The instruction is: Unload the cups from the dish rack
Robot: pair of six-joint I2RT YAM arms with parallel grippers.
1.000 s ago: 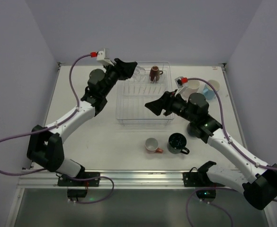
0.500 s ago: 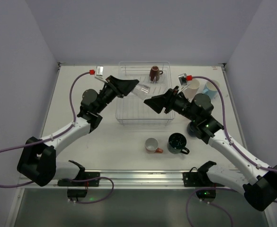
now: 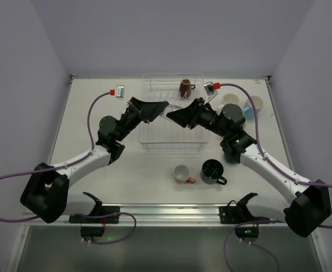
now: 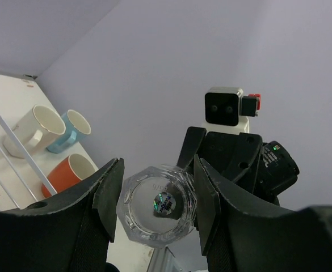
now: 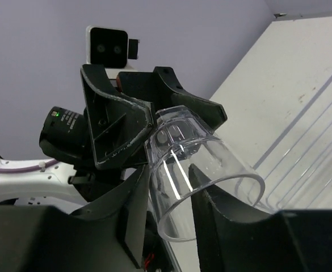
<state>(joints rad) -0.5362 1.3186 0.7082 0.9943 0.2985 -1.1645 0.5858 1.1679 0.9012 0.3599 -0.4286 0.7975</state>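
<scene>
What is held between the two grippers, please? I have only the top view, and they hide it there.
Observer: A clear glass. The left gripper clamps its base.
Operator: And the other arm?
Observer: The right gripper has one finger inside the glass and one outside, near its open rim. Whether it grips, I cannot tell.
Operator: Is anything else hidden from me?
Observer: An orange cup, close to the blue cup.
</scene>
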